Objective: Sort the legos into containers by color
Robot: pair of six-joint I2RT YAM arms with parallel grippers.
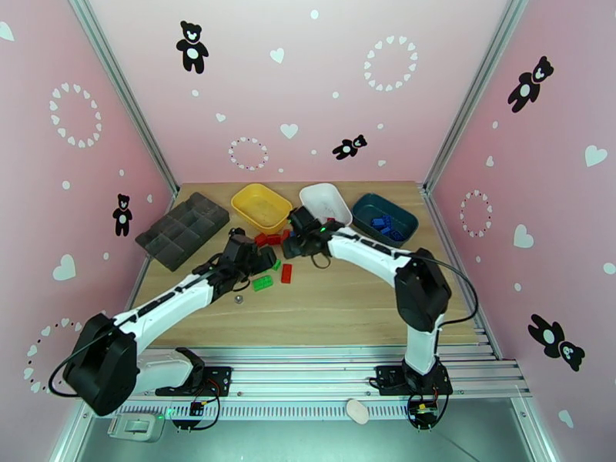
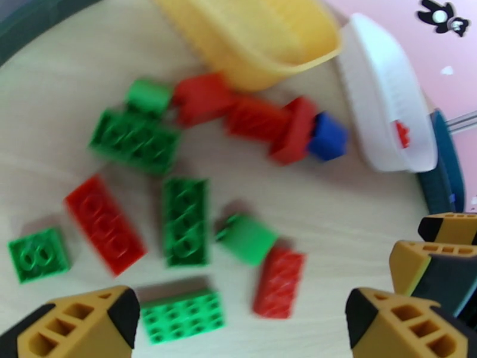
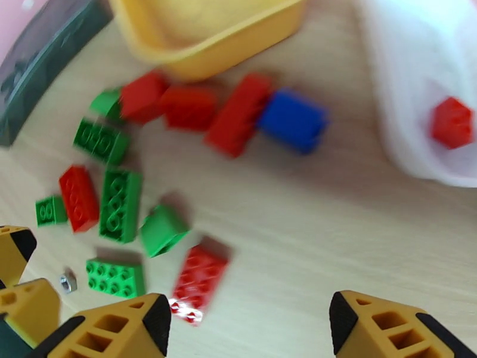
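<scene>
Lying at 6 o'clock of the yellow tray [image 1: 262, 205], the legos [image 2: 185, 219] should prove light, rigid and slick, so pinch across flat sides; left gripper [image 2: 241, 308] and right gripper [image 3: 250, 317] gape empty.

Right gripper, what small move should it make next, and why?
Probably ease the right gripper forward and down over the closest red brick. Its jaws stand open with nothing between them, that brick lies on the table just ahead of its fingers, and the white tray off to its right already holds a lone red brick, so red seems to belong there.
</scene>
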